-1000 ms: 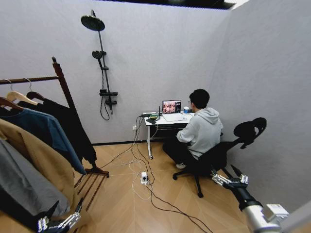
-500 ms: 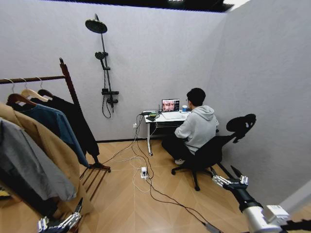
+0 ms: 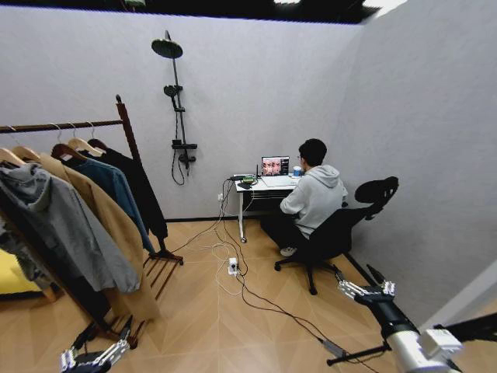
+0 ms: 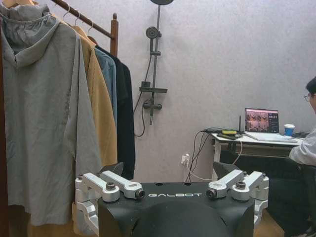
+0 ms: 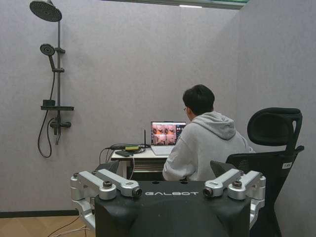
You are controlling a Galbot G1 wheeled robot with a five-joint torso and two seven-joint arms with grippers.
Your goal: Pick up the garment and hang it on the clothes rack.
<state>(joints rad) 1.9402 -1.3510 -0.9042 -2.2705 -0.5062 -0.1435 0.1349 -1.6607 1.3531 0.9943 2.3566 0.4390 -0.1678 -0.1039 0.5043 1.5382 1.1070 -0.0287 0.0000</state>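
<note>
Camera heading has swung since a second ago: the clothes rack point(image 3: 124, 124) now sits further into the left half of the head frame, with more of its rail and hangers exposed. Black garment point(image 3: 144, 194) already hangs at the rail's far end, beside the blue-teal jacket point(image 3: 112, 190), tan coat point(image 3: 109, 225) and grey hoodie point(image 3: 66, 225). My left hand point(image 3: 93, 359), lower left, and right hand point(image 3: 371, 291), lower right, both ride low, fingers apart, holding nothing. Judgement: hanging looks complete; only the base is turning.
</note>
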